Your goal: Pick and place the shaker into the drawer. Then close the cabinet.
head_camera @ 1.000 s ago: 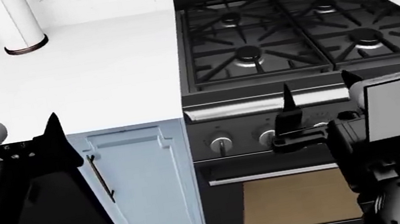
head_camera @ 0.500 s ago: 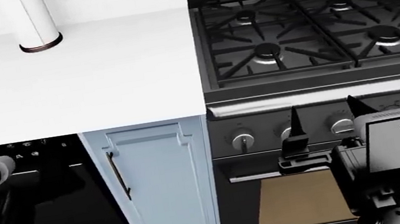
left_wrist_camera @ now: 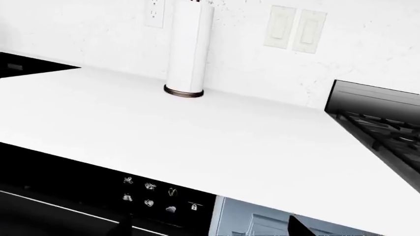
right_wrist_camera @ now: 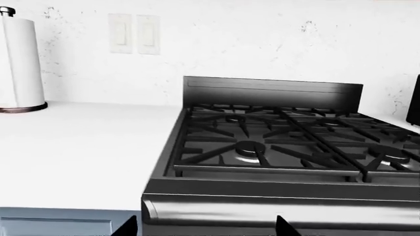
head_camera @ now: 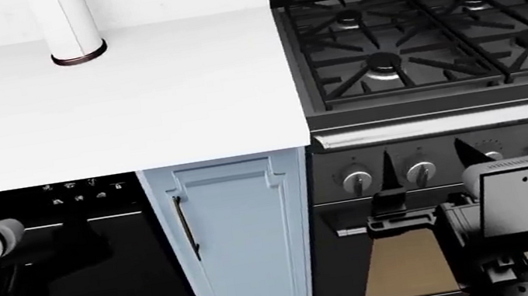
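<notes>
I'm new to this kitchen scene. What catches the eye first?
The black gas stove with its grates fills the right. Left of it runs a bare white counter, with a tall white paper towel roll at the back by the wall. Below sits a pale blue cabinet door, shut; the right claw hangs open before the oven knobs.

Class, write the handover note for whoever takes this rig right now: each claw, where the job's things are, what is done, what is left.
Right claw: open and empty, held in front of the black gas stove.
Left claw: tips barely in view, state unclear; nothing seen in it.
Shaker and drawer: in no view. On the white countertop stands only the white paper towel roll.
The pale blue cabinet door is shut.
Done: nothing visible.
Left: find the shaker and drawer, place it, close up.
</notes>
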### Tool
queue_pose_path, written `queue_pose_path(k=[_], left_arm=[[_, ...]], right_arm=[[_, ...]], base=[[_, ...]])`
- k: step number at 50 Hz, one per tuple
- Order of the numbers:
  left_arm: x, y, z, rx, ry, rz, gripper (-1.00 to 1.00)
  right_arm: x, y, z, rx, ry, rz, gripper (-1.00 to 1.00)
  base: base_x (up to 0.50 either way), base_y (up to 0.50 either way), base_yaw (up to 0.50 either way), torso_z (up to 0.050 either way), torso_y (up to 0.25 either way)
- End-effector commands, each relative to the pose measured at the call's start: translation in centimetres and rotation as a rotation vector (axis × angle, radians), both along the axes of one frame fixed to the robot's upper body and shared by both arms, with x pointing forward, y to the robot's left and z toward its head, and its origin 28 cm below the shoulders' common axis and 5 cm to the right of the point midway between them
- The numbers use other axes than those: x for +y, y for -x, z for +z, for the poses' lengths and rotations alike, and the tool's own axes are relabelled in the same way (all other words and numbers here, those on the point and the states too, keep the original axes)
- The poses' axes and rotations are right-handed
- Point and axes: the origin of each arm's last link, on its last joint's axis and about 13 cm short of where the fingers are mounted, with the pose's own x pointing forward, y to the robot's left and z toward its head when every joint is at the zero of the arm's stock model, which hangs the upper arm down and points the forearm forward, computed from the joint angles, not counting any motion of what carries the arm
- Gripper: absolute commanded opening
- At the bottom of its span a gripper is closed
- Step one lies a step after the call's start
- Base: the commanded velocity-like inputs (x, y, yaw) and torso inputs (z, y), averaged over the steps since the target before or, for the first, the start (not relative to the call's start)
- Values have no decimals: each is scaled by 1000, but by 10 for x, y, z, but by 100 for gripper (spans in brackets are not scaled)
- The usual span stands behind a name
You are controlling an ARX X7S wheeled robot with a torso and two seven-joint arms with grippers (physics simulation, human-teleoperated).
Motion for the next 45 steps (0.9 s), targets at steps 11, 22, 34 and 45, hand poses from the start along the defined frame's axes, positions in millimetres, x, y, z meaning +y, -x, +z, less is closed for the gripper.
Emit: queue_pose_path(k=[11,22,34,45], left_arm=[[0,-3,-15,6,-21,26,100],[-1,-5,-34,16,-31,61,100],[-2,-4,-37,16,-38,73,100],[-2,-3,-38,14,-43,72,100]], right_arm=[[-5,-2,-12,-3,-3,-28,100],[-7,0,-33,35,-4,-44,100],[-6,-1,-35,41,-13,-35,100],[-6,0,-34,39,-19,-37,100]], base=[[0,0,0,0,0],[0,0,0,0,0],[0,0,0,0,0],[0,0,0,0,0]])
